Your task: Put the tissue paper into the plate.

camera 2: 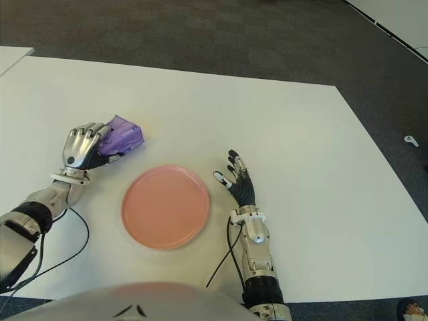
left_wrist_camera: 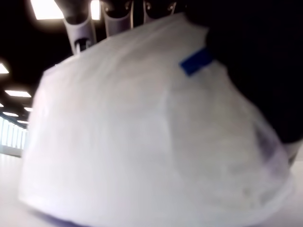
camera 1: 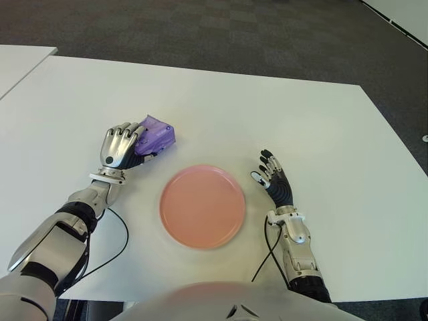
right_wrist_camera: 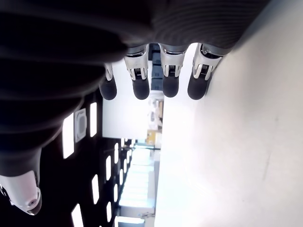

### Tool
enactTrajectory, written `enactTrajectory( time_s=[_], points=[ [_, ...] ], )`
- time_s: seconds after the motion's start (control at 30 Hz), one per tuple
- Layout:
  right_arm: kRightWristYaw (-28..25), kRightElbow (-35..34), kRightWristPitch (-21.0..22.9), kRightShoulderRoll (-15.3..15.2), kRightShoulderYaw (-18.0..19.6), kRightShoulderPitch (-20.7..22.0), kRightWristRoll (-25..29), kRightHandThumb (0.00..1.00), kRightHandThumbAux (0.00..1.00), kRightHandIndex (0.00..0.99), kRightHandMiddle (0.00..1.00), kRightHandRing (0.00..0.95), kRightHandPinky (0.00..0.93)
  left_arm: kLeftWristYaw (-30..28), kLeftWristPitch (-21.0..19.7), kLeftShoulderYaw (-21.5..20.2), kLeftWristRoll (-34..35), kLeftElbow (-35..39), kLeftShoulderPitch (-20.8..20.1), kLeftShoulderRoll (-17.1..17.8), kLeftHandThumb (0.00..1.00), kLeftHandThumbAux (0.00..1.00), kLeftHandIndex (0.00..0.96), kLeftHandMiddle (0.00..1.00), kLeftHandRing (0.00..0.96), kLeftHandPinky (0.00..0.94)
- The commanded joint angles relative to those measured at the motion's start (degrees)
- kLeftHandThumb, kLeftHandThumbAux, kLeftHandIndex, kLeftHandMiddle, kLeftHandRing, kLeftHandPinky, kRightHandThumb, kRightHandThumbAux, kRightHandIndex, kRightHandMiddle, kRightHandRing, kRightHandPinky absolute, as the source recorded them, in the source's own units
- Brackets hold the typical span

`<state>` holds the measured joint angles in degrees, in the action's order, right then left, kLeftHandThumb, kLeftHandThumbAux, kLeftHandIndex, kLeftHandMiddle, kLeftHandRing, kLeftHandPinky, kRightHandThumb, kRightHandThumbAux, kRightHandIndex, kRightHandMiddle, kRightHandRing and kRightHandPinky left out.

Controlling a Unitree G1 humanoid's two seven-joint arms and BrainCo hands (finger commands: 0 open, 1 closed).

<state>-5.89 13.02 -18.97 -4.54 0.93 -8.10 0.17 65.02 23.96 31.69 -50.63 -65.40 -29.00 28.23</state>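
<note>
White table (camera 1: 321, 127) bears the purple tissue pack (camera 1: 158, 136), grasped by the left hand (camera 1: 122, 147); right hand (camera 1: 275, 179) lies released.

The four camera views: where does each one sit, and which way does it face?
Left eye view: head, facing down at the table; left hand on the tissue pack, pink plate.
Right eye view: same scene, slightly shifted.
Left wrist view: pressed against the tissue pack.
Right wrist view: open right hand over the table.

A white table (camera 1: 321, 127) stands on dark carpet (camera 1: 221, 30); black cables (camera 1: 267, 257) trail across it.
</note>
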Motion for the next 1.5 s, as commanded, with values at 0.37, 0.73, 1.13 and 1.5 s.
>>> enactTrajectory(
  time_s=[0.37,0.73,1.13,1.5],
  points=[
    [-0.01,5.97,8.83,0.32,-0.90,-5.66,-0.45,0.085,0.591,0.054,0.037,0.039,0.081,-2.26,0.60,2.27,0.26,-2.67,0.72,-2.26,0.751,0.698,0.442,0.858,0.857,0.841],
    [0.29,6.28,9.30,0.38,-0.99,-5.04,-0.65,0.085,0.588,0.055,0.036,0.038,0.077,-2.13,1.84,1.25,1.69,-2.33,-0.24,-1.81,0.751,0.698,0.442,0.860,0.859,0.841],
    [0.02,7.86,9.42,0.51,-0.72,-3.74,-0.07,0.095,0.596,0.057,0.035,0.036,0.079,-8.01,4.05,-6.33,6.47,12.83,-4.02,6.58,0.748,0.699,0.442,0.852,0.849,0.827],
    [-0.04,9.19,9.22,0.80,-0.50,-2.57,0.19,0.108,0.597,0.063,0.036,0.038,0.076,-23.16,0.69,-18.03,14.81,49.50,5.34,9.37,0.748,0.697,0.443,0.850,0.846,0.836]
  ],
)
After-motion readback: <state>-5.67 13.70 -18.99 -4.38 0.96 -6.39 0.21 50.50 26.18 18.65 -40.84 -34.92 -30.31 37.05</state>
